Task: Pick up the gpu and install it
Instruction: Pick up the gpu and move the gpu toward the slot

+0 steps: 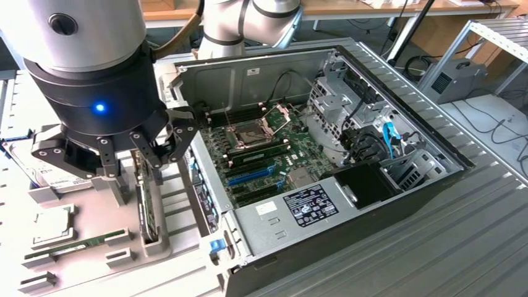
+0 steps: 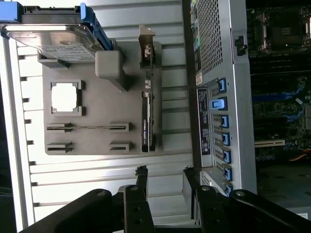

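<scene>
The gripper [image 2: 164, 174] has its 2 black fingers [image 2: 141, 182] part open, with nothing between them and no part touching them. It hangs over the gpu [image 1: 148, 207]. The gpu stands on its long edge in a slot of the gray parts holder [image 2: 97, 107], along the holder's edge nearest the computer case [image 1: 330, 204]. In the wrist view the card lines up with the gap between the fingers.

Farther out on the same holder, a memory stick [image 2: 87, 127] stands on its edge and points toward the gpu. A CPU [image 2: 64, 96] sits in a square recess near the edge opposite the gpu. A hard drive [image 2: 48, 39] in a blue carrier rests at a corner away from the case. The case lies open just beside the holder, and its motherboard [image 1: 264, 148] is exposed.
</scene>
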`<state>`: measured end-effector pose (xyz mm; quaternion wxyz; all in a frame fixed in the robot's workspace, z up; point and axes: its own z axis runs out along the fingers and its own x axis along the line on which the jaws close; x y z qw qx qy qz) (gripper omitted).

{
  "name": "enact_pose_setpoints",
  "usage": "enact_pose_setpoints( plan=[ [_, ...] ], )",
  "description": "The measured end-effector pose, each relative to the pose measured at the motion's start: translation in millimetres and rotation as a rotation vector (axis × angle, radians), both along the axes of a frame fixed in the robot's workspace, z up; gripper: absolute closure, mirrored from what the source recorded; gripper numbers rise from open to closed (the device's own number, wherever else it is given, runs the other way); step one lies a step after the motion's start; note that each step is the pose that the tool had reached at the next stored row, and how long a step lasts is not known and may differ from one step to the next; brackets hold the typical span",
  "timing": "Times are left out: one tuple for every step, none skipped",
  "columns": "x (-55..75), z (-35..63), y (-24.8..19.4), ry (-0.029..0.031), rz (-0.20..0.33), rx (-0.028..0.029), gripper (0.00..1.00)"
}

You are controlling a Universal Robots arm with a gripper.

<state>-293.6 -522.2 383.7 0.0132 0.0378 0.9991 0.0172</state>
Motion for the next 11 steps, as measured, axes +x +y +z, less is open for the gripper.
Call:
enact_pose_setpoints(
  plan=[
    [-0.3, -0.2, 0.0, -0.0001, 0.0, 0.0, 0.58],
    [-0.6, -0.5, 0.0, 0.0, 0.0, -0.0001, 0.58],
    [-1.2, -0.9, 0.0, -0.0002, 0.0, 0.0001, 0.58],
    [-1.6, -1.1, 0.0, -0.0001, 0.0, 0.0001, 0.58],
    [-1.9, -1.2, 0.0, -0.0001, 0.0, 0.0001, 0.58],
    [-2.3, -1.5, 0.0, -0.0002, 0.0, 0.0001, 0.58],
    [-2.5, -1.7, 0.0, -0.0001, 0.0, 0.0, 0.58],
    [-2.8, -1.8, 0.0, -0.0001, 0.0, 0.0, 0.58],
    [-3.0, -1.9, 0.0, 0.0001, 0.0, -0.0001, 0.58],
    [-3.2, -2.1, 0.0, 0.0, 0.0, 0.0, 0.58],
    [-3.5, -2.2, 0.0, 0.0, 0.0, 0.0, 0.58]
  ],
)
